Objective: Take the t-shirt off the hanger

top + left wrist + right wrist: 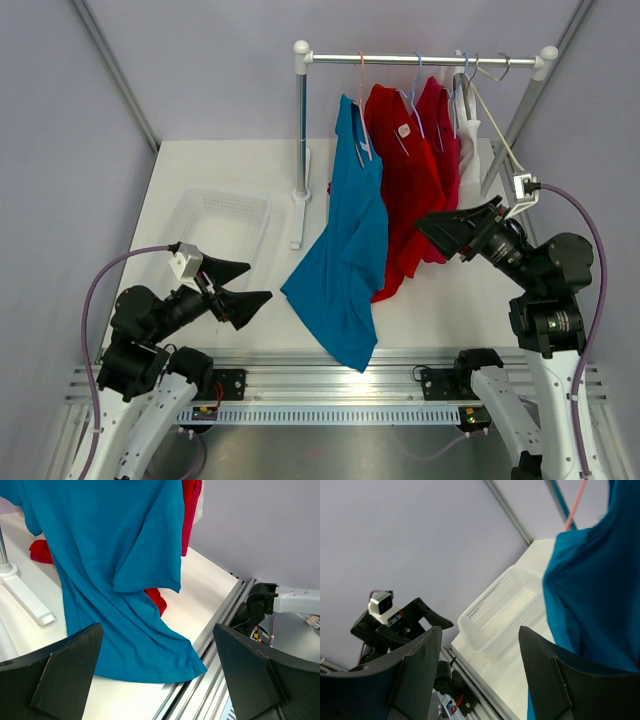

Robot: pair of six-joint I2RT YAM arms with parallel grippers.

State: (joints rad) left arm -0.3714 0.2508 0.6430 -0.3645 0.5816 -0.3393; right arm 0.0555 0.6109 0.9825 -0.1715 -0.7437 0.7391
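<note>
The blue t-shirt (345,260) hangs from the pink hanger (362,75) at the left end of the rail (420,60), skewed, its lower hem trailing onto the table (200,170) near the front edge. The left gripper (240,285) is spread wide and empty, facing the hem from just beside it. The right gripper (440,228) is likewise parted and holds nothing, close to the red shirts (410,180). The step in hand appears to be the approach. How the collar sits on the hanger cannot be made out clearly. Next, one gripper should pinch cloth and draw it off the hanger arm.
</note>
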